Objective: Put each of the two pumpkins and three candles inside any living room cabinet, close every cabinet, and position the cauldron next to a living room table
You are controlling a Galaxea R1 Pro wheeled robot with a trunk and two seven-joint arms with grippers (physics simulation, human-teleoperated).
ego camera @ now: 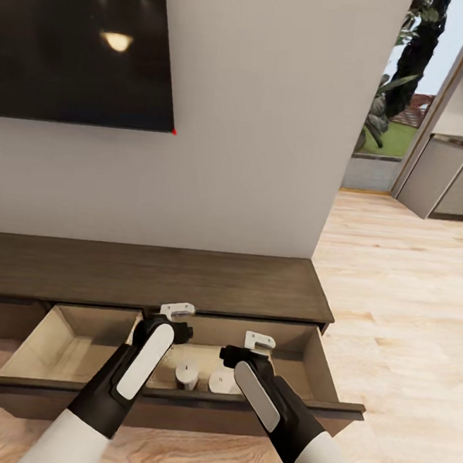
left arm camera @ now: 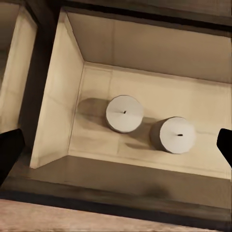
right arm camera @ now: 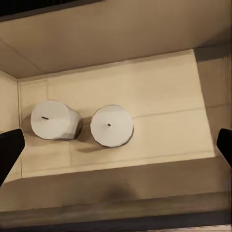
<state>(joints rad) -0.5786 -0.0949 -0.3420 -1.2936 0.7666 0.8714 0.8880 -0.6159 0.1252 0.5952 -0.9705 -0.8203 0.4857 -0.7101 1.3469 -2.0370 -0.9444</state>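
My left gripper (ego camera: 177, 313) and right gripper (ego camera: 259, 343) hang spread above two candles (left arm camera: 124, 113) (light, rigid); I'd pinch their sides, drawer (ego camera: 72, 347) at six o'clock.

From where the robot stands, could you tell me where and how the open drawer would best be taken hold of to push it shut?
Take the drawer by its dark front panel, from the room side. The front is flat and handle-less, so pressing an end effector against its face probably works better than pinching. Both end effectors, left and right, hang over two cream candles, so lift clear first.
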